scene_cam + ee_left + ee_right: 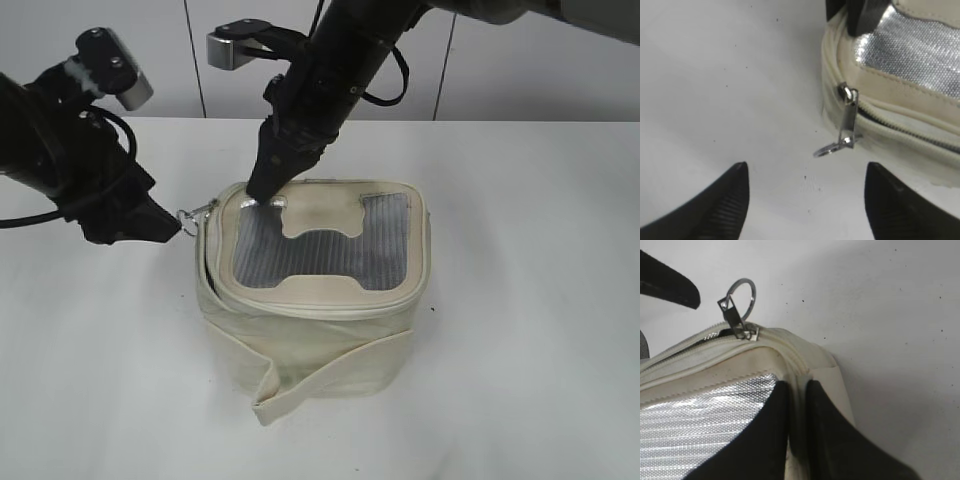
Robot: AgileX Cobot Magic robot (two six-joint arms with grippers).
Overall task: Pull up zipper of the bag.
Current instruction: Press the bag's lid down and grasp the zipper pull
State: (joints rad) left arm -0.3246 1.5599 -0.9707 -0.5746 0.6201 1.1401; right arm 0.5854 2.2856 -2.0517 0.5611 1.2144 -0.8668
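Note:
The cream boxy bag [330, 340] stands mid-table, its loose strap [320, 372] hanging round its body. The zipper track [330, 308] runs round the lid rim and gapes at the left side [910, 131]. One silver slider [849, 120] sits at the lid's left corner, its ring pull [827, 149] pointing outward; it also shows in the exterior view [197, 214] and the right wrist view [741, 295]. My left gripper [805, 172] is open and empty, with the ring just ahead of its tips. My right gripper [797, 390] is pinched on the lid rim at the bag's back-left corner [262, 190].
The bag rests on a white table [520, 300] whose back edge meets a pale panelled wall [560, 80]. The left arm's cable [40, 215] loops over the table at far left. The second slider does not show.

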